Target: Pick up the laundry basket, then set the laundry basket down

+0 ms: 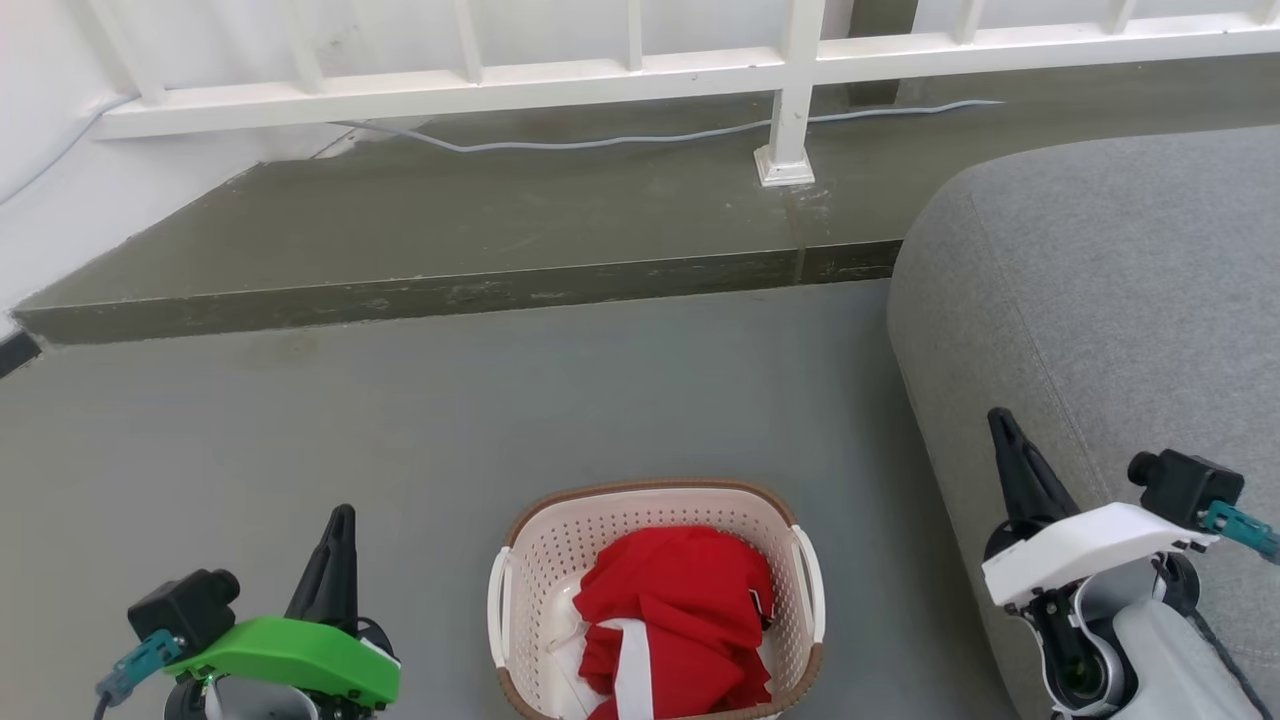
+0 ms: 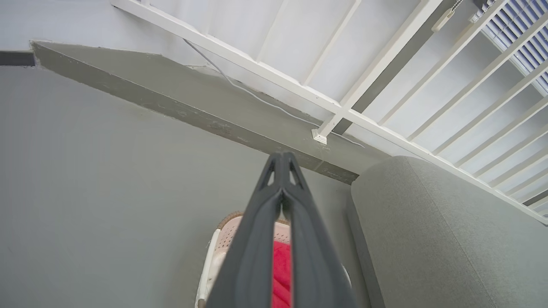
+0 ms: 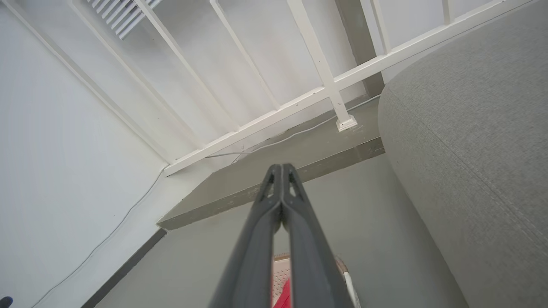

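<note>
The laundry basket (image 1: 540, 560), cream-white and perforated with a brown rim and white side handles, stands on the grey floor at the bottom centre of the head view. Red cloth with a white band (image 1: 670, 620) lies in it. My left gripper (image 1: 338, 522) is shut and empty, to the basket's left and apart from it. My right gripper (image 1: 1000, 425) is shut and empty, to the basket's right, in front of the sofa. The left wrist view shows the left gripper (image 2: 281, 159) with its fingers together over the basket (image 2: 224, 239). The right wrist view shows the right gripper (image 3: 281, 169) shut, the basket's rim (image 3: 342, 267) low beside it.
A grey upholstered sofa (image 1: 1100, 300) fills the right side, close to the basket. Ahead, a raised dark step (image 1: 450, 295) runs across, with a white railing (image 1: 790, 120) and a loose cable (image 1: 600, 142) on it. A white wall (image 3: 64, 171) bounds the left.
</note>
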### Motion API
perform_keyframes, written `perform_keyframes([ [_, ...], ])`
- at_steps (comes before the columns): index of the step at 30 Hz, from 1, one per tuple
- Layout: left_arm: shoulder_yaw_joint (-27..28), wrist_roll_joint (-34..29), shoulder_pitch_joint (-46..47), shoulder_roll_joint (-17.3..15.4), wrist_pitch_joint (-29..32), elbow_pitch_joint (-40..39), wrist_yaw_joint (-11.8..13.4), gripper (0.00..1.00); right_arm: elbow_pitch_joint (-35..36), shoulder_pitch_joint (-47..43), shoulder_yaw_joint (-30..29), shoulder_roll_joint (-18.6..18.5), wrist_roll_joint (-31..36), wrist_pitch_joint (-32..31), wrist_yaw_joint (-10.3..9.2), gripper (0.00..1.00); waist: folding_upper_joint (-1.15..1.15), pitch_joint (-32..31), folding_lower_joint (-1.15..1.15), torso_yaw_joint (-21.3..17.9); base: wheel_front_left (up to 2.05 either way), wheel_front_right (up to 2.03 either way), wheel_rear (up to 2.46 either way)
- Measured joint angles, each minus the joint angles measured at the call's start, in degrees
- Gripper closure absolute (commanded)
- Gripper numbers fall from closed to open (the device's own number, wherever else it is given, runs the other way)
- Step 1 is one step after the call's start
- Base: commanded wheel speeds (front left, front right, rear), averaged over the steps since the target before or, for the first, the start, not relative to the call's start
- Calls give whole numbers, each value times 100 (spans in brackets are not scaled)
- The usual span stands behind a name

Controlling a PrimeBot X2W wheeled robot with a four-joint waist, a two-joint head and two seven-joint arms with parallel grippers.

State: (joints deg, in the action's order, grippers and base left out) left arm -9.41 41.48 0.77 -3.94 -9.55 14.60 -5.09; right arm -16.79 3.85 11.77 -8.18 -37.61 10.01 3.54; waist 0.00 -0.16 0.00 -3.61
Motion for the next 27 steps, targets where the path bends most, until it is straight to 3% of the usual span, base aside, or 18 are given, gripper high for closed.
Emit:
perform_keyframes([
  [27,452,1683,19,83,553,65,-53,100,5,2,-646,199,-1853,-566,118,100,0,11,0,124,0,0,0],
])
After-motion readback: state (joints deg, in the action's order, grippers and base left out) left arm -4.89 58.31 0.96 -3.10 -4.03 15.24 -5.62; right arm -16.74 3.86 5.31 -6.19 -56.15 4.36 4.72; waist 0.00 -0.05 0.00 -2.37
